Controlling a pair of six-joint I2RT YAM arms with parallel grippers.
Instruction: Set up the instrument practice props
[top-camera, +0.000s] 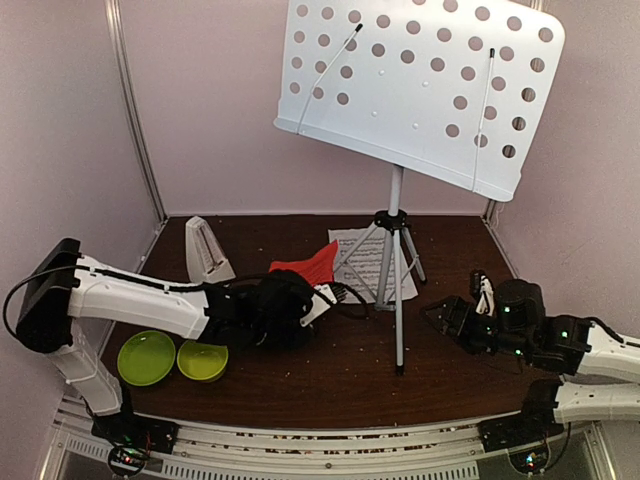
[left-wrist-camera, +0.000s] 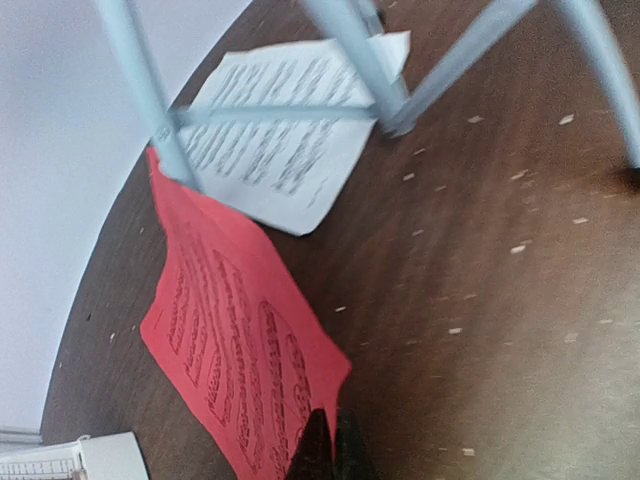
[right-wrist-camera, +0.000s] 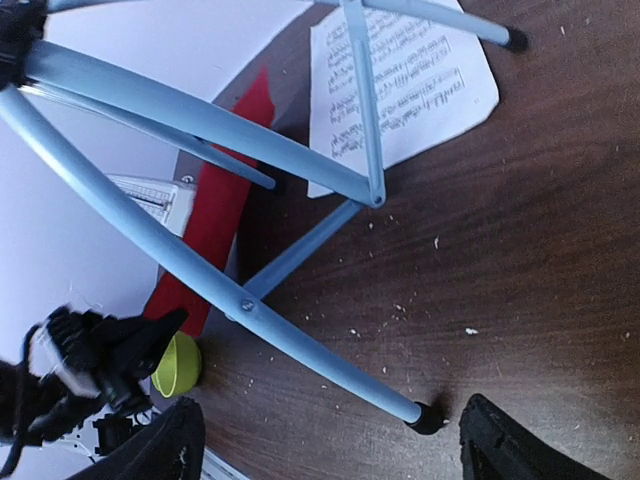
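Left jaws are pinched shut on the near corner of the red sheet (left-wrist-camera: 230, 340). The rest of the sheet trails away over the bench (left-wrist-camera: 500, 300) toward the white sheet (left-wrist-camera: 280, 140), and its far end meets that one's near edge. Right jaws stand wide apart with nothing between them, low beside the near foot (right-wrist-camera: 425, 418) of the music stand (top-camera: 395, 260).

Paper like this is light and floppy. Held by one corner it will likely droop and swing, and a hard tug could tear it, so a grip well in from the edge seems safer.

The stand's spread legs stand over and around the white sheet. Its holed desk (top-camera: 420, 90) sits high above. The metronome (top-camera: 207, 250) stands at the back left, and two green bowls (top-camera: 146, 357) lie by the left arm (top-camera: 130, 295).
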